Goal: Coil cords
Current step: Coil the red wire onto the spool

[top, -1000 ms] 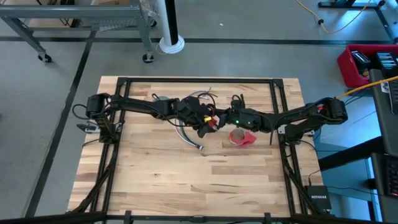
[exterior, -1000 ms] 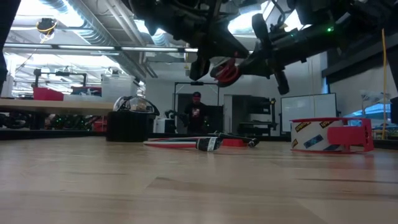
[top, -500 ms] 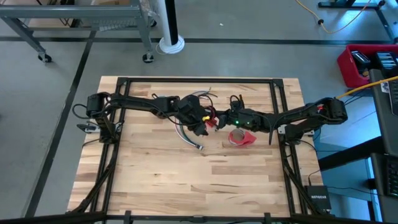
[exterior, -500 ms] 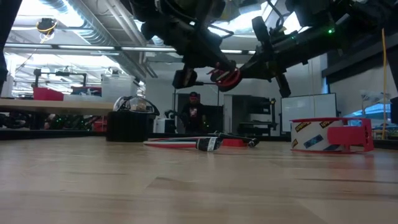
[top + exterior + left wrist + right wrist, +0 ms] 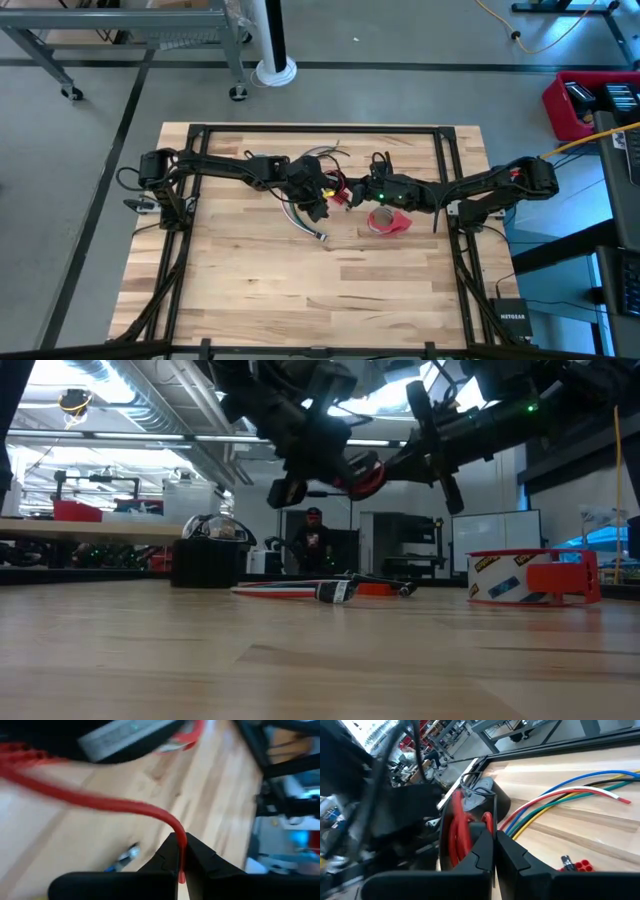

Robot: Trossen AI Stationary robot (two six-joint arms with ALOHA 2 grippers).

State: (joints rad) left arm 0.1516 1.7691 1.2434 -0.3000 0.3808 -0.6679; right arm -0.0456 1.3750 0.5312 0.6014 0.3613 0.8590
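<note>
The left claw point(image 5: 318, 190) is above the middle of the bench point(image 5: 250, 300), clenched on a red cord point(image 5: 100, 802) whose end sticks out between its tips. Just at its 3 o'clock, the right claw point(image 5: 350, 195) is clenched on the same red cord, already in a few loops point(image 5: 457, 832). Both are lifted off the wood, so I judge the winding of this cord is in progress; the next move probably calls for the left claw to carry its end around the loops while the right one keeps them firm. The long bundle point(image 5: 300, 215) lies on the bench at 6 o'clock from the left claw, its plug end point(image 5: 320, 237) free. A red tape roll point(image 5: 388, 222) is at 5 o'clock from the right claw. The bench is pale wood in a dark frame; behind it is a workshop with shelves, and a person point(image 5: 314, 540) stands far away.
</note>
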